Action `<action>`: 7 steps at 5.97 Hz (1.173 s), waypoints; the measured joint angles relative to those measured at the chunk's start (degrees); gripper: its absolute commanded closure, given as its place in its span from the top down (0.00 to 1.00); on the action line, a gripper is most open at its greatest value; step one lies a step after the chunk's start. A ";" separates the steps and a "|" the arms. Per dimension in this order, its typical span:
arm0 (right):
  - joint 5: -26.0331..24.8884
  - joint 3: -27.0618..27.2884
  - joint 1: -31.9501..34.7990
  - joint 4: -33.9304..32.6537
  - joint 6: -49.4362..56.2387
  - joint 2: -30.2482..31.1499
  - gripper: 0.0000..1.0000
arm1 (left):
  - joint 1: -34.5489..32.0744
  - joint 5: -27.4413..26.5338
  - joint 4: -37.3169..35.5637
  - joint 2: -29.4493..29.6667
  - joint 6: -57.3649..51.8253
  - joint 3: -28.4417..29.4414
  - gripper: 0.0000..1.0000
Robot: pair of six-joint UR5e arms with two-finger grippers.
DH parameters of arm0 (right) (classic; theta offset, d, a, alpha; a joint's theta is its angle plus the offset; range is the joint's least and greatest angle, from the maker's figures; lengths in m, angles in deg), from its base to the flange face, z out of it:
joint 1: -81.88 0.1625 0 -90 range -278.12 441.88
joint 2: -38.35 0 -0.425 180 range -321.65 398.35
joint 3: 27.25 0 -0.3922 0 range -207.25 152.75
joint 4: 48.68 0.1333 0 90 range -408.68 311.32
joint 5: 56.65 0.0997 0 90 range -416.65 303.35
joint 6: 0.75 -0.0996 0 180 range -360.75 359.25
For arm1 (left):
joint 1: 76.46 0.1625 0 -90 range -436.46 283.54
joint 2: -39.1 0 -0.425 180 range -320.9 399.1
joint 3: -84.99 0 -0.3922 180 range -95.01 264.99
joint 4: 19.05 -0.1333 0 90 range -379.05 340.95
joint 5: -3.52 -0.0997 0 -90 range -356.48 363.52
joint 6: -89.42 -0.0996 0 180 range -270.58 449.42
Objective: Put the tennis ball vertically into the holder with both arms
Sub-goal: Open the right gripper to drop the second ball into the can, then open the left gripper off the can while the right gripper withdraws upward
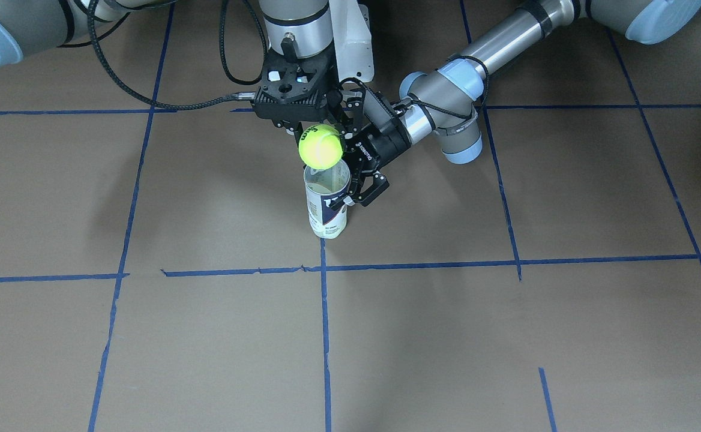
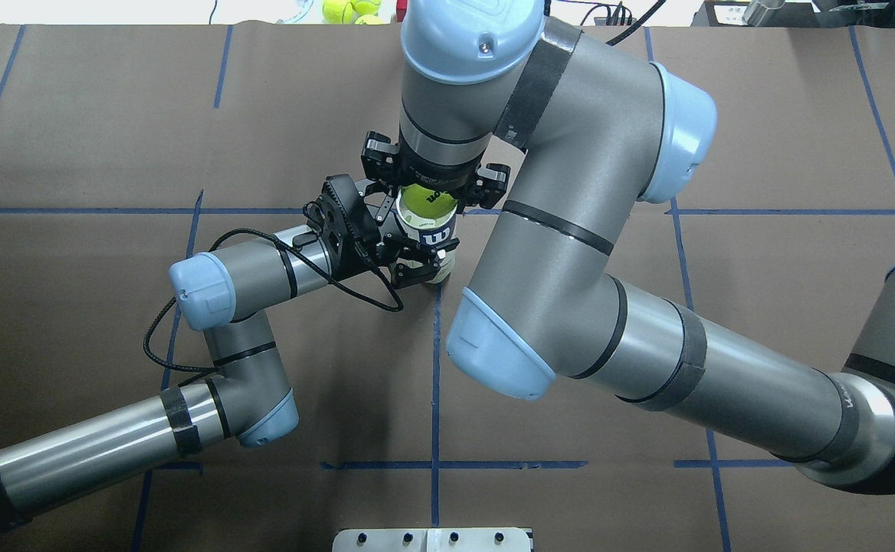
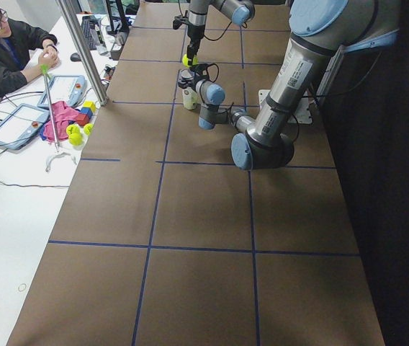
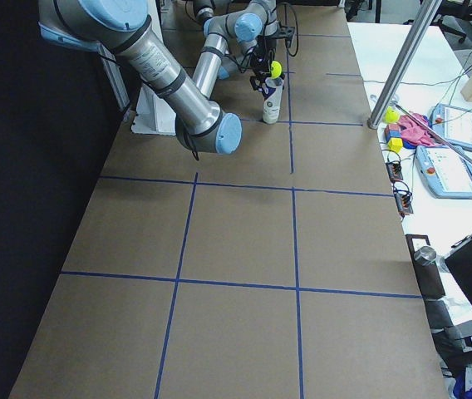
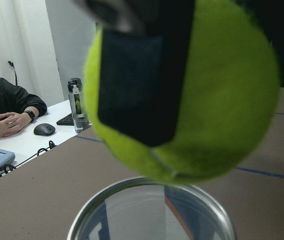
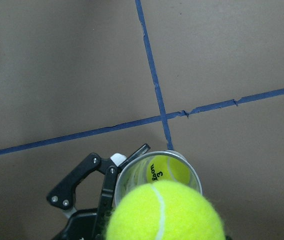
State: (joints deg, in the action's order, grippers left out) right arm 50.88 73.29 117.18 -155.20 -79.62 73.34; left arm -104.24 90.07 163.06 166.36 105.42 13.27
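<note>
Front-facing view, clock dirs from the holder (image 1: 326,207). It stands upright mid-table, just past a tape-line (image 1: 325,336) crossing at 6 o'clock and well apart from every table (image 1: 536,336) edge you can see. Brown tabletop spreads wide from 4 round to 9 o'clock.

Crowded side is 12 to 3. The right gripper (image 1: 320,138) hangs straight down at 12, opening to let go of the tennis ball (image 1: 320,147), which sits right over the holder's mouth. It looks just above the rim, but contact is hard to call from the wrist cam. The left gripper (image 2: 421,259) comes in from 2 o'clock w/ fingers open round the holder's wall, its wrist and cable filling that side.

A second ball (image 6: 168,169) already lies inside the holder. The operator (image 3: 3,50) sits at the side desk (image 3: 17,180), far off.
</note>
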 measured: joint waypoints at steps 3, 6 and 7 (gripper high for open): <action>-0.01 -0.32 -0.22 0.06 0.38 -0.27 1.00 | 0.00 0.02 0.00 0.01 0.00 0.00 0.95; 2.02 -0.34 2.21 0.04 8.07 1.45 1.00 | -0.02 -0.05 0.03 -0.06 0.00 -0.06 0.95; 5.99 -0.34 5.86 0.04 13.53 3.21 1.00 | -0.06 -0.06 0.07 -0.08 0.00 -0.11 0.95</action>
State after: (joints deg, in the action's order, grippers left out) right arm 56.86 72.95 123.03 -155.16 -66.10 76.55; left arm -104.30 90.01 163.13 166.28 105.42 13.16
